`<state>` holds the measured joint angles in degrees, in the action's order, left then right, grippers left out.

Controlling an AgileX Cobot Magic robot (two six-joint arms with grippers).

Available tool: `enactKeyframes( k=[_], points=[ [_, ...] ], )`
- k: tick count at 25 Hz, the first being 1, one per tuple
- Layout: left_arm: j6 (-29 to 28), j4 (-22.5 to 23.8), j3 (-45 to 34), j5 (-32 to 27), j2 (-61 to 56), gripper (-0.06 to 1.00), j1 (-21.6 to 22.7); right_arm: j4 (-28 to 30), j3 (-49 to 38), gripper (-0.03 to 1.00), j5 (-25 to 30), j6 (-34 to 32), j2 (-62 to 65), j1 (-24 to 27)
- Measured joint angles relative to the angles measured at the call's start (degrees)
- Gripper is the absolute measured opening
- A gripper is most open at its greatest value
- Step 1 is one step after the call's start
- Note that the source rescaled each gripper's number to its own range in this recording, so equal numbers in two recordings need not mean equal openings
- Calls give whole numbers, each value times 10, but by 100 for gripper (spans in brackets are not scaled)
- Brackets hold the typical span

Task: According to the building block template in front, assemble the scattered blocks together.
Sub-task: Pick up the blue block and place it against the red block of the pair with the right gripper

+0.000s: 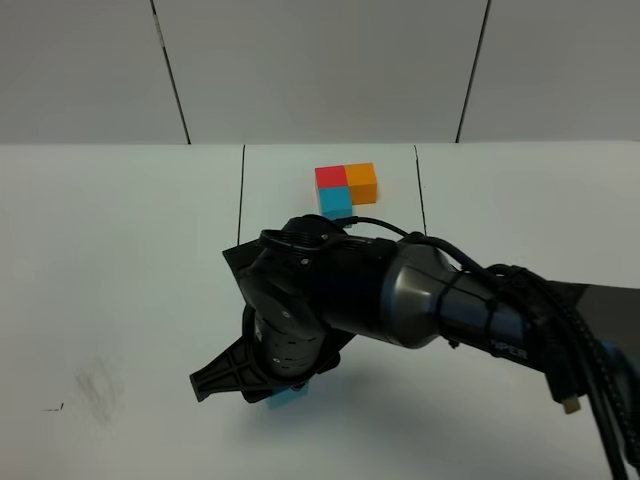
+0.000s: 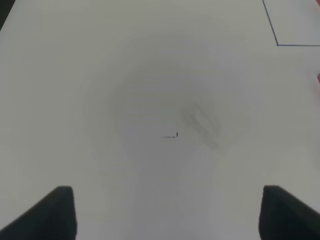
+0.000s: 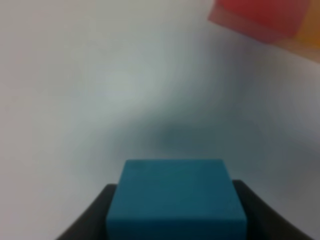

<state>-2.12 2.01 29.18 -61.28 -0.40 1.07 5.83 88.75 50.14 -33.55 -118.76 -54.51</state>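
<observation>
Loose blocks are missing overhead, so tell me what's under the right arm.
A light blue block, held in the right gripper. The arm covers the red block and orange block overhead.

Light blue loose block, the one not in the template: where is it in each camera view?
Exterior high: the light blue block peeks out under the right arm, low and left of centre.
Left wrist: not in it.
Right wrist: low centre, inside the right gripper.
Shared landmark: grey smudge, in the exterior and left wrist views only.
</observation>
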Motion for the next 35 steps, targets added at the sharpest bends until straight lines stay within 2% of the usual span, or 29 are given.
enactKeyframes(
  k=[6, 15, 28, 35],
  points=[
    [0, 0, 0, 0, 0, 85, 0, -4, 44, 0, 14, 3, -35, 5],
    [0, 0, 0, 0, 0, 85, 0, -34, 53, 0, 24, 4, -48, 60],
    [0, 0, 0, 0, 0, 85, 0, -58, 54, 0, 30, 4, -77, 62],
    [0, 0, 0, 0, 0, 85, 0, -69, 97, 0, 28, 5, -102, 59]
  ],
)
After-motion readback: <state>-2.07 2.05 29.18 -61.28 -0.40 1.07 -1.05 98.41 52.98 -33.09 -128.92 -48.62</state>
